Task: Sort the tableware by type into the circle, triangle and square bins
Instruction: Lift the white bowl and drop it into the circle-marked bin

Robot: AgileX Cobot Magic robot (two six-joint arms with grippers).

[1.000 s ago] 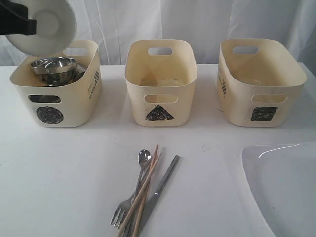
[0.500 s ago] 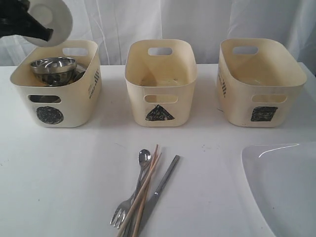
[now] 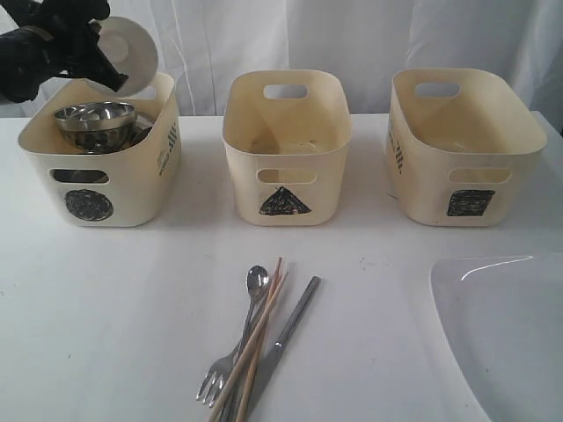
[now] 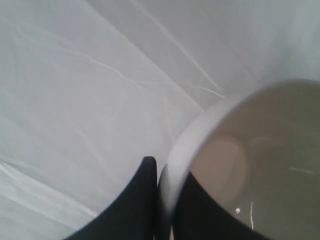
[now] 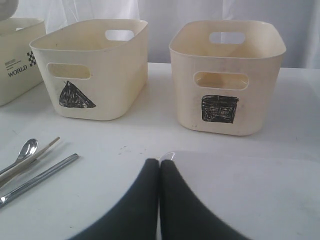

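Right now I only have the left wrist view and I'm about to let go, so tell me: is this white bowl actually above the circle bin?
Observer: The small white bowl hangs tilted, seemingly above the back rim of the circle bin.
Operator: Anything already inside?
Observer: A steel bowl sits on top, with more steel beneath it.
Operator: What's left on the table?
Observer: The spoon, fork, chopsticks and knife lie bunched in front of the triangle bin.
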